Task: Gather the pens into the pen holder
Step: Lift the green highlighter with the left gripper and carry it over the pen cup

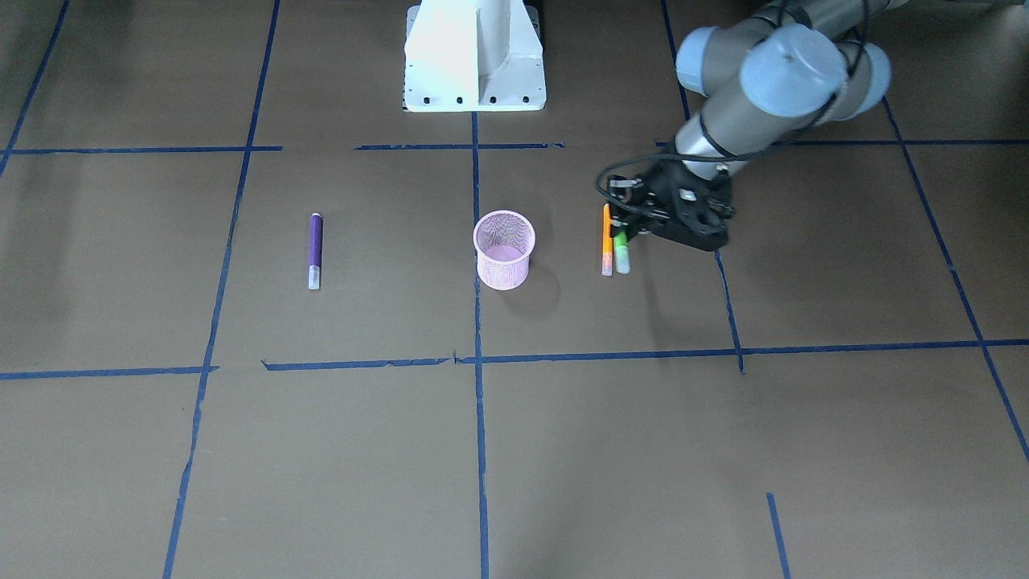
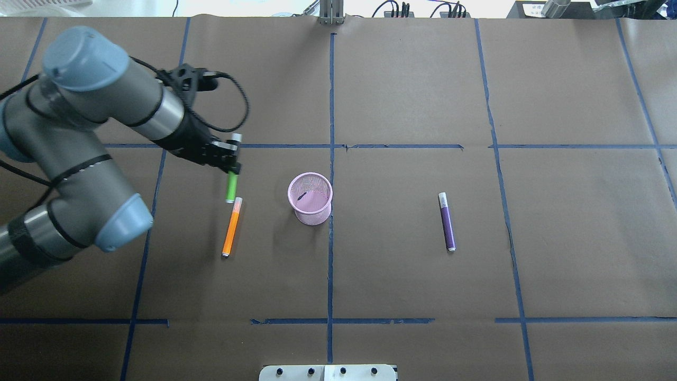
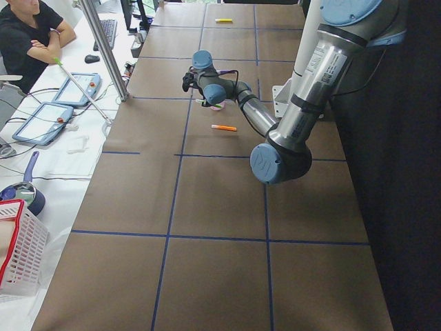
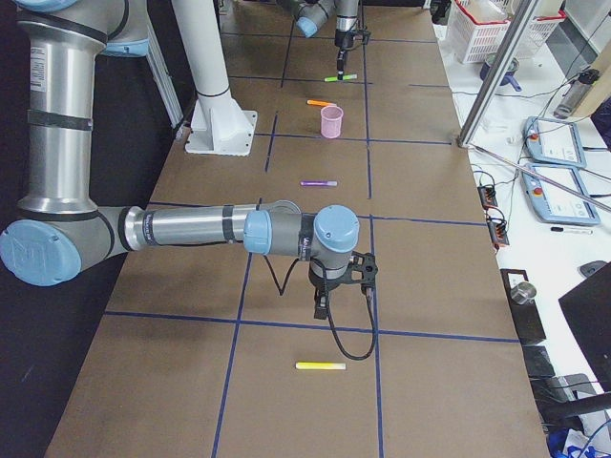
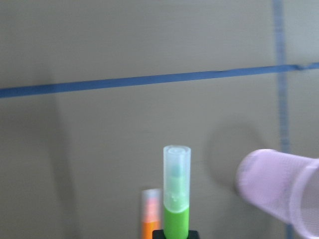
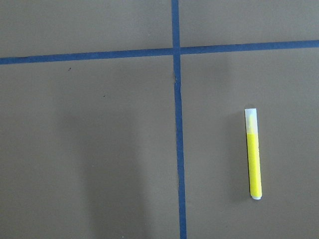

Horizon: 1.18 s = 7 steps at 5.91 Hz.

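Note:
My left gripper (image 2: 231, 170) is shut on the green pen (image 2: 231, 188) by its coloured end, and the pale cap points away from the fingers. The pen hangs low over the table, left of the pink mesh pen holder (image 2: 310, 199). The left wrist view shows the green pen (image 5: 176, 199) with the holder (image 5: 279, 199) to its right. The orange pen (image 2: 231, 226) lies on the table just beside it. The purple pen (image 2: 447, 221) lies right of the holder. The yellowish pen (image 6: 253, 154) lies under my right wrist camera. My right gripper (image 4: 325, 305) shows only in the exterior right view; I cannot tell its state.
The robot's white base (image 1: 474, 56) stands at the table's edge behind the holder. Blue tape lines (image 2: 330, 238) divide the brown table into squares. An operator (image 3: 27, 34) sits beyond the far side, and a red-rimmed basket (image 3: 17, 255) stands off the table.

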Available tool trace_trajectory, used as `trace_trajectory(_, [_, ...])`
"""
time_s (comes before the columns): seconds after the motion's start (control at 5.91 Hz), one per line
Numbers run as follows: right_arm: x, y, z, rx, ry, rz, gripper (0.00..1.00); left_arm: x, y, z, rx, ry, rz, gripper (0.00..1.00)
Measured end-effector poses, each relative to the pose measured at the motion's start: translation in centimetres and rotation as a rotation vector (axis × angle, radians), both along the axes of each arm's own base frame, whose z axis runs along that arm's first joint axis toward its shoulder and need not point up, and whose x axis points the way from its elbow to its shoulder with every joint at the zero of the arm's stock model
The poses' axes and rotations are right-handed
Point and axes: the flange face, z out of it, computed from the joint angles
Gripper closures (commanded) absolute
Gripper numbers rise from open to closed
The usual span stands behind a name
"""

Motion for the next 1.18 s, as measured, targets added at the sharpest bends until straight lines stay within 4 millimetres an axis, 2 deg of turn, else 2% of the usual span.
trace_trajectory(0.17, [0.0,0.0,0.0,0.001,0.001,-0.002,0.00,2.6,2.2,-3.3,0.115,0.029,-0.020,1.00])
trace_trajectory(0.34, [-0.1,-0.1,0.0,0.002,0.001,-0.003,0.00,5.0,4.7,-5.3,0.251,0.079,-0.082,1.00])
trace_trajectory(0.51, [-0.1,-0.1,-0.1,0.003,0.001,-0.003,0.00,6.6,6.1,-6.2,0.351,0.137,-0.167,1.00])
trace_trajectory(0.68, [-0.1,-0.1,-0.2,0.004,0.001,-0.003,0.00,7.7,7.0,-6.5,0.406,0.167,-0.242,0.96])
trace_trajectory(0.85, [-0.1,-0.1,-0.2,0.004,0.001,-0.003,0.00,8.6,8.1,-5.9,0.439,0.175,-0.302,0.96])
trace_trajectory(1.01, [-0.1,-0.1,-0.2,0.004,0.001,-0.003,0.00,9.4,9.1,-4.6,0.458,0.178,-0.336,0.91])
trace_trajectory(1.18, [-0.1,-0.1,-0.2,0.005,0.001,-0.003,0.00,9.9,9.4,-3.8,0.464,0.176,-0.350,0.90])
